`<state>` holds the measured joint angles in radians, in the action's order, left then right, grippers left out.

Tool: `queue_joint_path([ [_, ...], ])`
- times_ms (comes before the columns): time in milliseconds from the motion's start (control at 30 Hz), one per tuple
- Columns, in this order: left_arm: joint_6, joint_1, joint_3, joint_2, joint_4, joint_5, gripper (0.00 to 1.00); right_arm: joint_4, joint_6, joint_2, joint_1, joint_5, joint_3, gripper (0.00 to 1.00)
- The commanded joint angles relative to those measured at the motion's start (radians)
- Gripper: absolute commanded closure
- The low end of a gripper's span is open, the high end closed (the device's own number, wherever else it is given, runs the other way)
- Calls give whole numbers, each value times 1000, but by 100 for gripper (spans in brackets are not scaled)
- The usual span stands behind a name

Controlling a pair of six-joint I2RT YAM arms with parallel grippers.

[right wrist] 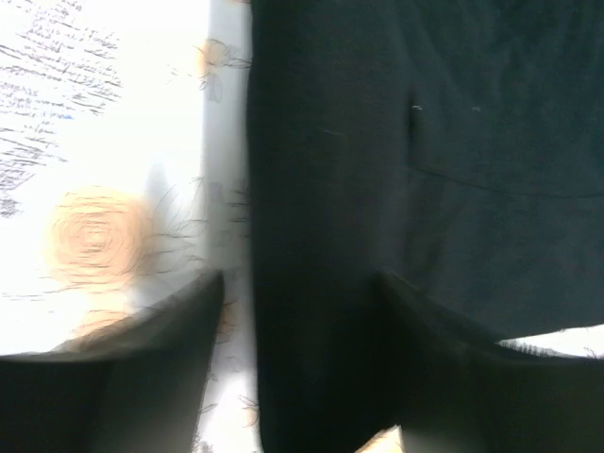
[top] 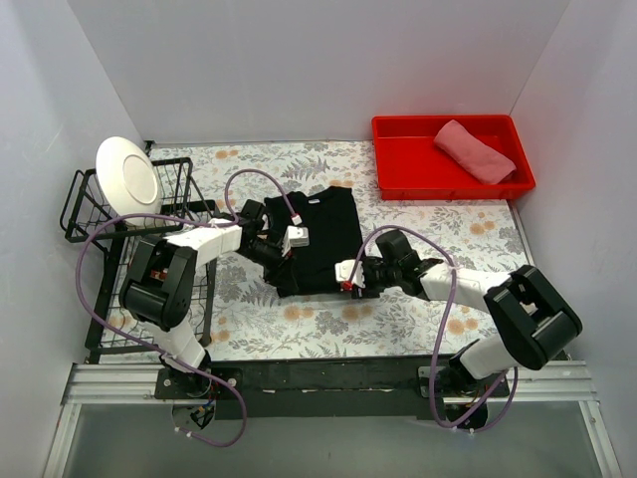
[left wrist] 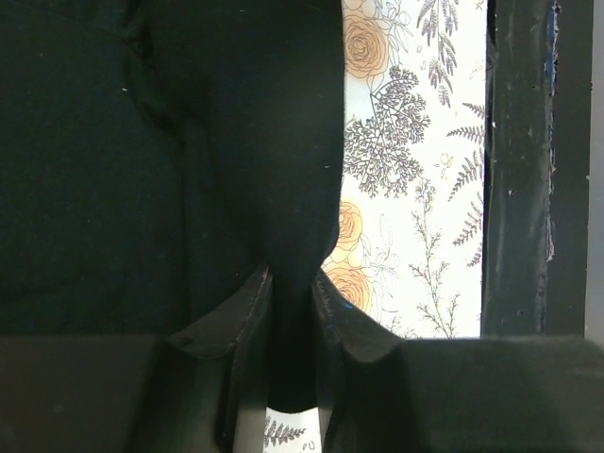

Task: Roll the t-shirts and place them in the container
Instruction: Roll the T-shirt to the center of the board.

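Left tool (left wrist: 291,278), nearly closed, pinches the black t-shirt (left wrist: 113,170) by its edge on the table (left wrist: 415,189) while right tool (right wrist: 300,278) straddles the opposite fold, jaws wide, gripping nothing; risk: right could catch one layer only, skewing the roll.

A black t-shirt (top: 323,234) lies on a bench (top: 398,324) covered in white printed with grey ferns and orange blossoms. At the far right corner, a folded salmon-pink cloth lies in a red tray (top: 398,169). At the left edge, a white plate (top: 127,171) tops a black wire rack (top: 85,204). Purple cables (top: 261,172) loop over black-and-white arms (top: 528,319).
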<state>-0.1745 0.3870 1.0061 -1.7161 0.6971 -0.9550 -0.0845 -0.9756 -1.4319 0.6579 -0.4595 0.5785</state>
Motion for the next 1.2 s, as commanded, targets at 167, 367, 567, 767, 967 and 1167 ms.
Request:
queue_joint_path([
  [167,13,-16,12,52,-31,10,43,38,-12,-114,3,6,167,94],
  [367,50,27,-179,262,-284,152,2,210,51,-150,-24,-37,259,98],
  [567,41,99,-345,345,-499,321,2,206,74,-145,-30,-38,244,99],
  [767,21,124,-362,300,-568,366,19,230,86,-162,-30,-42,258,98],
  [967,52,124,-330,280,-532,354,61,265,61,-182,-30,-47,280,98],
  [1167,49,122,-247,296,-308,291,100,461,3,-167,-30,-87,331,99],
])
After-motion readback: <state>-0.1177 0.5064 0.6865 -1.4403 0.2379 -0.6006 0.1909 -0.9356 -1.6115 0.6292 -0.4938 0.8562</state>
